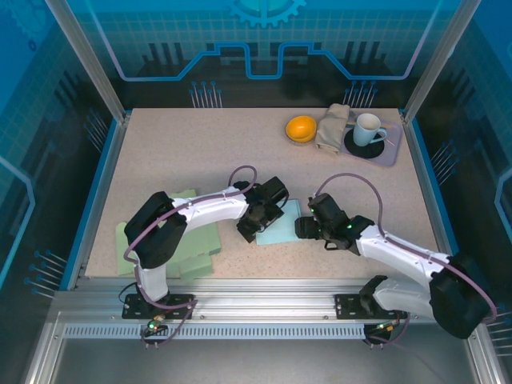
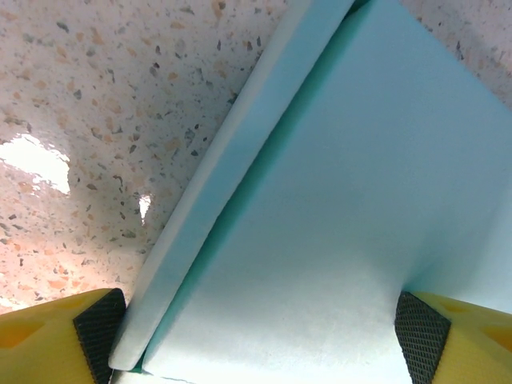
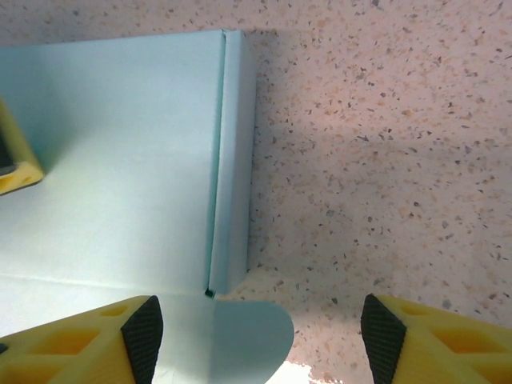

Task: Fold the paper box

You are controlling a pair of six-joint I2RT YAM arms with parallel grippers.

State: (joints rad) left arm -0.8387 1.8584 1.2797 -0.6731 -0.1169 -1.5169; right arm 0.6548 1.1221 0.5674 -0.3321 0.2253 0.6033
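Here the paper box [image 1: 280,230] sits beneath and between each arm's spread-apart jaws.

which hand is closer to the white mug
Right. The right hand is at the blue paper box's right edge, down-left of the white mug; the left hand is at the box's left edge, farther away.
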